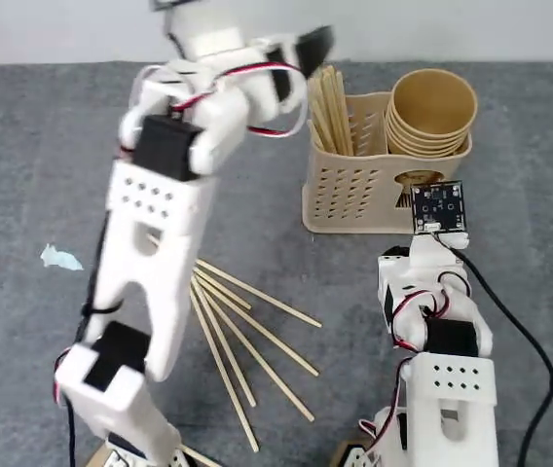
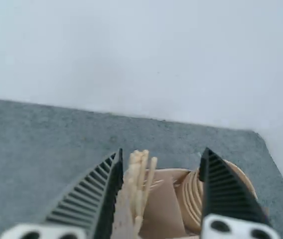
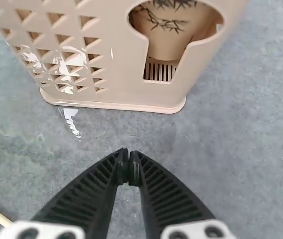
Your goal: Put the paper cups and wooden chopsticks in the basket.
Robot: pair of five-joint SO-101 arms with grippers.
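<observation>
High view: basket part-filled

Basket [image 1: 354, 199] holds stacked paper cups [image 1: 434, 109] in one compartment and upright wooden chopsticks [image 1: 330, 107] in the other. Loose chopsticks [image 1: 252, 336] lie fanned on the bench [image 1: 23, 156]. Left claw [image 2: 162, 151] is spread above the basket. Right claw [image 3: 128, 160] is pressed together, empty, near its front.
</observation>
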